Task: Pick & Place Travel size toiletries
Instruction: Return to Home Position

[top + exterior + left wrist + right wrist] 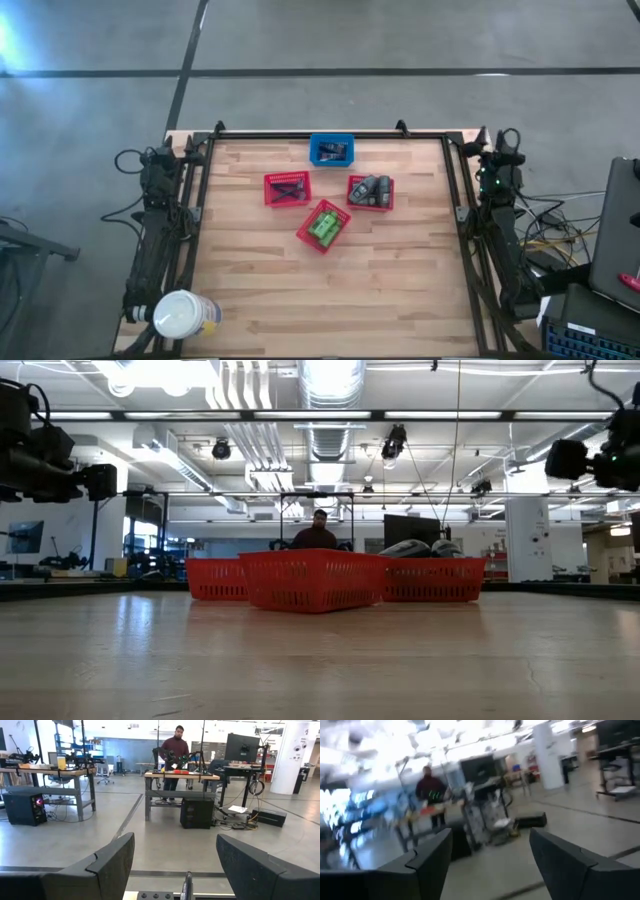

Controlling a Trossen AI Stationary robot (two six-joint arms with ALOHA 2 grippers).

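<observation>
Four mesh baskets stand on the wooden table toward its far middle. A red basket holds grey oval bottles, which also show in the low view. Another red basket holds bright green pieces. A third red basket holds thin black sticks. The blue basket holds dark flat packets. My left gripper rests folded back at the table's far left corner, open and pointing into the room. My right gripper sits at the far right corner, open, with nothing between its fingers.
A big white-topped round container stands at the near left corner. Black frame rails run along the table's left, right and far edges. A laptop and cables lie beyond the right edge. A person stands at a bench far off.
</observation>
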